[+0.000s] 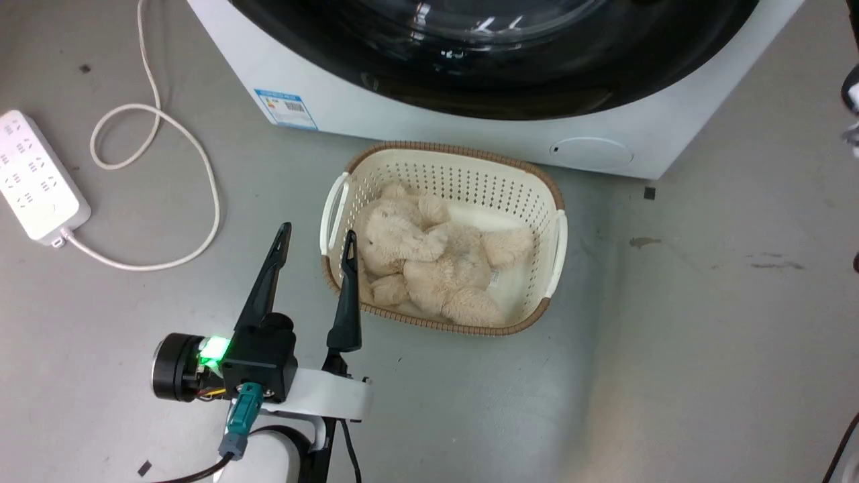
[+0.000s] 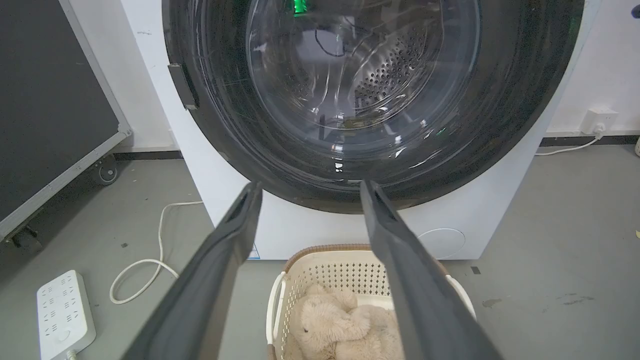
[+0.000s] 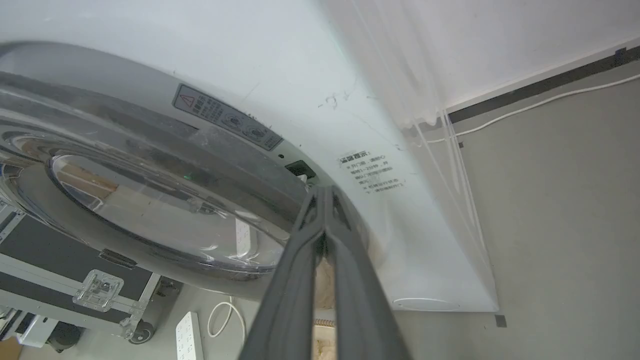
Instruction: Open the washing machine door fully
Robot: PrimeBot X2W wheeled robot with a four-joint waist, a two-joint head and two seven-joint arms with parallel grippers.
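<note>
At far left a white power strip (image 1: 37,176) lies on the grey floor (image 1: 704,322), and its white cable (image 1: 168,127) makes a loop towards the washing machine (image 1: 416,117). Next, at the lower left of the head view, the left claw (image 1: 317,232) hangs over the floor w/ its two dark fingers spread apart and nothing btw. them. One finger tip is over the rim of a cream laundry basket (image 1: 443,155). The basket stands on the floor just in front of the machine and holds a beige plush toy (image 1: 429,258). Above the basket, on the machine's front, is the washing machine door (image 1: 537,94), black and glossy w/ clear glass in the middle. In the left wrist view it is straight ahead, beyond the spread fingertips, and the steel drum (image 2: 395,65) shows through the glass. Under the door, at the right, sits a small round white flap (image 1: 590,153). In the right wrist view the right claw (image 3: 324,192) has its fingers pressed together, w/ nothing visible btw. them. Its tips are just beside a dark latch slot (image 3: 300,170) in the white front, next to the door's edge. The door seems slightly ajar there, but I cannot tell for sure.
</note>
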